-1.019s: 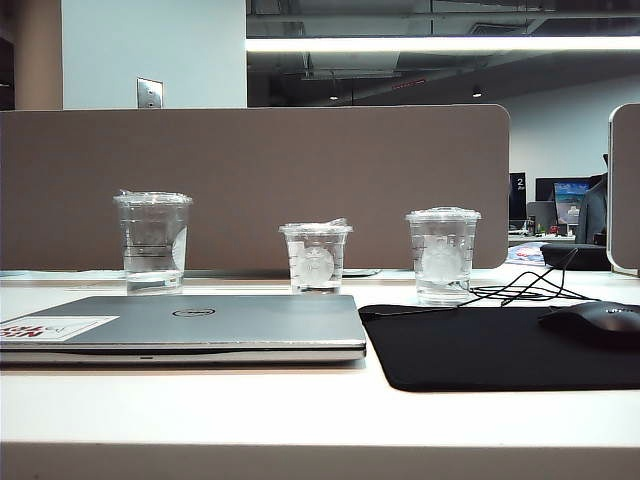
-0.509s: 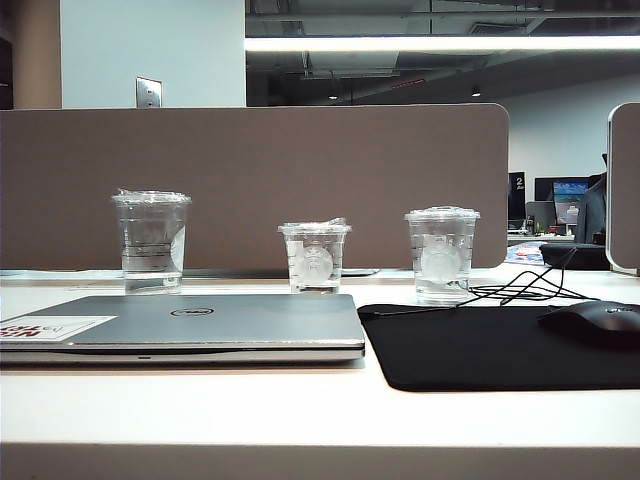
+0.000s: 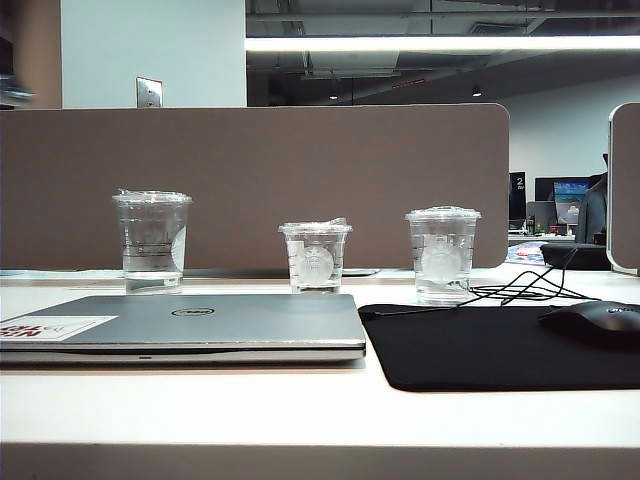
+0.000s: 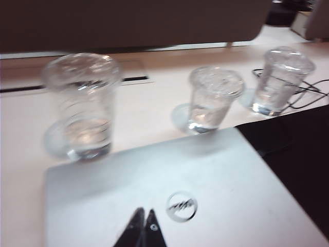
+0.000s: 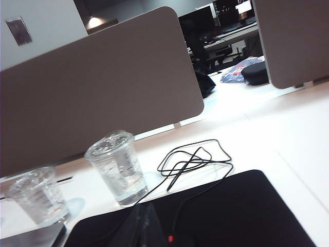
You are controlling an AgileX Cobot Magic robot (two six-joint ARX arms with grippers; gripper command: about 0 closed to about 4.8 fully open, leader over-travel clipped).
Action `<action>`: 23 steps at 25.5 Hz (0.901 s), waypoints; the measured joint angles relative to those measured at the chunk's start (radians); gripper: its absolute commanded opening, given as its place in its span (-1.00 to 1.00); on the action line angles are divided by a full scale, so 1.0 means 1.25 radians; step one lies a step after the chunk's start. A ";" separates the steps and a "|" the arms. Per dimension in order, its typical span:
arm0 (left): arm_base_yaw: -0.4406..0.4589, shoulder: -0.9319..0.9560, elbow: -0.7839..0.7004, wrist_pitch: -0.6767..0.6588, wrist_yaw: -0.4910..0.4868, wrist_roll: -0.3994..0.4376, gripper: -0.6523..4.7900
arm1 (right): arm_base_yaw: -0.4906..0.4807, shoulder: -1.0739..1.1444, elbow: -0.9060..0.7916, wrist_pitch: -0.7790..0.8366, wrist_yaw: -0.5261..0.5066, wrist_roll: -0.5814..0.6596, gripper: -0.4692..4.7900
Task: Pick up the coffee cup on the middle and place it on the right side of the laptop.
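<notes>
The coffee cup (image 4: pixel 213 98) stands untouched between taller cups, so the left gripper (image 4: pixel 142 226), jaws together above the laptop (image 4: pixel 205 180), and the shut right gripper (image 5: pixel 141 226), risk grabbing a neighbour.

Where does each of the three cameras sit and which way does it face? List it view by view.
Exterior view: low at the desk's front edge, facing the laptop, three cups and partition; no robot clearly visible.
Left wrist view: above the laptop, looking down toward the cups; shut left gripper shows.
Right wrist view: over the black mouse pad, tilted, facing the partition; shut right gripper shows faintly.
Shared: all see the coffee cup.
</notes>
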 measured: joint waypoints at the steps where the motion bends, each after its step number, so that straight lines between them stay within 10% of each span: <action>1: -0.045 0.063 0.027 0.035 0.000 0.000 -0.78 | 0.000 0.000 0.000 0.000 -0.003 0.010 -0.86; 5: -0.163 0.162 0.049 0.071 0.005 0.000 -0.78 | 0.000 0.041 0.032 0.007 -0.021 0.034 -0.86; 16: -0.176 0.184 0.048 0.074 0.003 0.000 -0.78 | 0.002 0.523 0.229 0.093 -0.381 0.052 -0.84; 23: -0.177 0.183 0.048 0.074 0.002 0.000 -0.78 | 0.101 0.973 0.417 0.258 -0.540 -0.077 0.95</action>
